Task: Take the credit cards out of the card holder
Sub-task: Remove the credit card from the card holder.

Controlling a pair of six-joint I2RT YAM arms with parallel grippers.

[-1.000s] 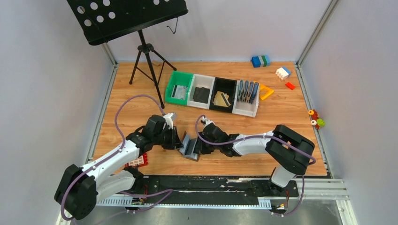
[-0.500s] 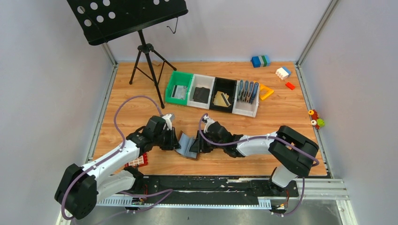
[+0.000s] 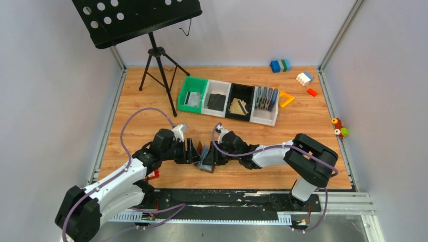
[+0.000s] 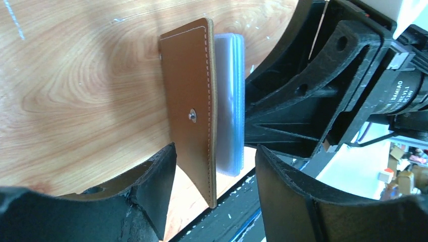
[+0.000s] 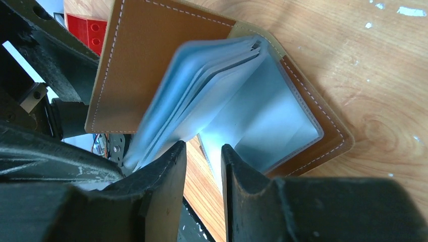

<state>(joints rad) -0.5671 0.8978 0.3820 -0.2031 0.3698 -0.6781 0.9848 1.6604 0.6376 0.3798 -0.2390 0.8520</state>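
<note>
Four bins stand in a row at the back of the table [image 3: 141, 101]. The green bin [image 3: 198, 80] holds a grey card [image 3: 192, 101]. The white bin [image 3: 222, 84] next to it holds a black card [image 3: 217, 102], and the black bin [image 3: 242, 88] a gold card [image 3: 238, 107]. The end bin [image 3: 263, 121] holds blue-grey holders [image 3: 266, 98] on edge.

The brown holder [image 4: 189, 85] stands open on the wood near the front, between the two grippers. The left gripper [image 4: 214, 151] is spread wide, with the brown cover inside the gap and touching neither finger. The right gripper [image 5: 200, 151] is nearly closed at the fanned grey-blue pockets [image 5: 212, 85], but pinching no leaf.
</note>
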